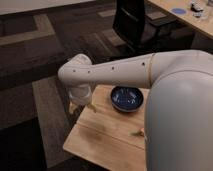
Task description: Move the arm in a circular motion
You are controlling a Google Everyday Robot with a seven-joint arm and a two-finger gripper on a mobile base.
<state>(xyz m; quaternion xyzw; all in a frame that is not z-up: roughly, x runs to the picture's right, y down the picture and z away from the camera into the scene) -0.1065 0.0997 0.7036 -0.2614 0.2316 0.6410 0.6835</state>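
The arm [125, 70] is large, glossy and white, with small dark holes along its tube. It reaches from the right edge of the camera view leftward to a rounded joint, then bends down. Its yellowish-tan gripper [80, 106] hangs below that joint at the left far corner of a small wooden table [100, 137], well above the tabletop. A thick white arm segment [182, 125] fills the right side and hides part of the table.
A dark blue bowl [127, 98] sits on the table's far side, right of the gripper. A small tan object [137, 132] lies near the arm's base. A black office chair [135, 22] and a light desk [187, 12] stand behind on patterned carpet.
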